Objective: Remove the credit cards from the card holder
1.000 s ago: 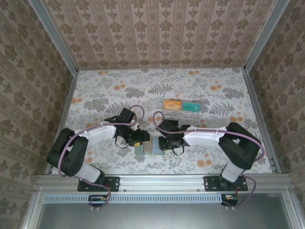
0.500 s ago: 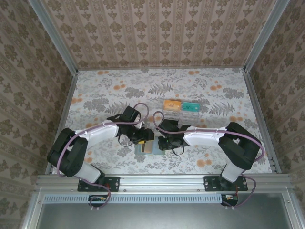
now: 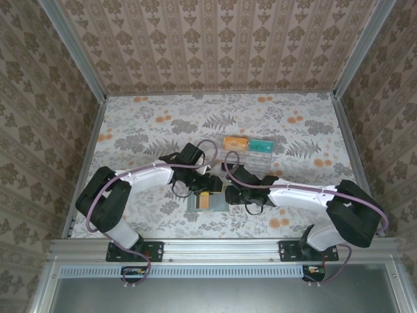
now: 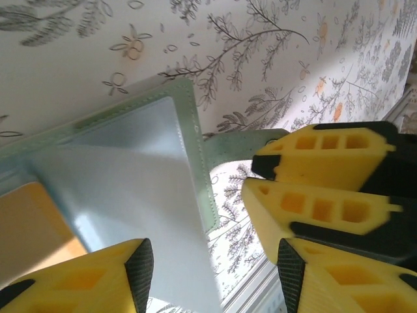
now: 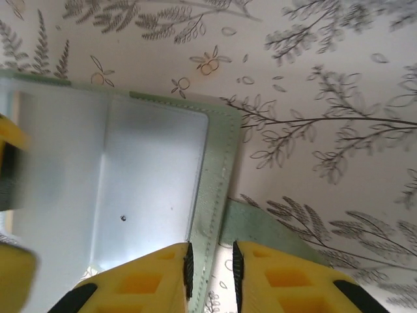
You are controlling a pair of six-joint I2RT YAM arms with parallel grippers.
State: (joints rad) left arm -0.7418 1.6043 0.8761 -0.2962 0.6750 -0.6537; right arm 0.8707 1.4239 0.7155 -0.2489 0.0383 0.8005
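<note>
We are bracing the open card holder (image 3: 204,203) at lower centre of the table (image 3: 143,124), left gripper (image 4: 212,270) fingers released astride it, right gripper (image 5: 210,264) fingers nearly together over its edge (whether they grip it we cannot tell), so next we should pinch the tan-orange card (image 4: 29,225).

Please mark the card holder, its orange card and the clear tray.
card holder (image 5: 150,176), right wrist view, inner panel
orange card (image 4: 32,228), left wrist view, visible face
clear tray (image 3: 251,158), top view, near wall

Both arms bent inward, L hand (image 4: 212,261) fingers apart, R hand (image 5: 210,261) fingers nearly together
</note>
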